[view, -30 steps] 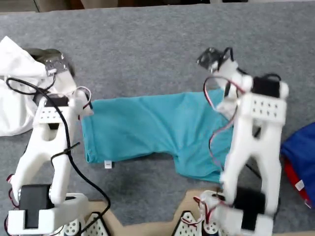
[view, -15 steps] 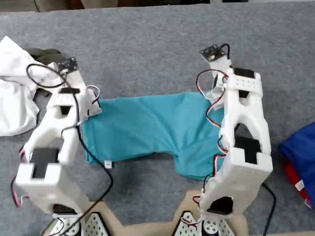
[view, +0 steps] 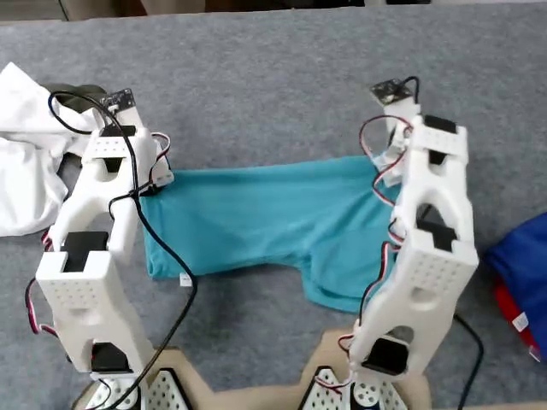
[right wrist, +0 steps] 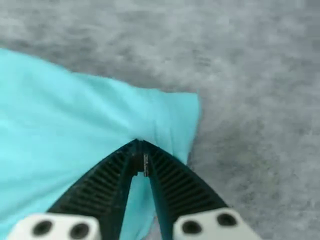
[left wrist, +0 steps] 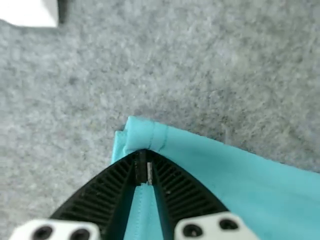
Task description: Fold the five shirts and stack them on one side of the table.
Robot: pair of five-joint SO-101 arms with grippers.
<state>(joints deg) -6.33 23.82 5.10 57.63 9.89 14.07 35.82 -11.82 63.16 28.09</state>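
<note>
Both pairs of jaws are closed on the teal shirt [view: 273, 222]: the left jaws pinch one hemmed corner of it, and the right jaws pinch the opposite corner, where the cloth makes small wrinkles. This shirt lies spread on the grey table [view: 256, 77] between the left arm [view: 94, 213] and the right arm [view: 427, 239], with one sleeve pointing toward the arm bases. A crumpled white garment [view: 26, 171] lies at the left edge of the table, just beside the left arm. At the right edge a blue garment [view: 521, 252] lies on top of a red garment [view: 513, 320], well apart from the teal shirt.
</note>
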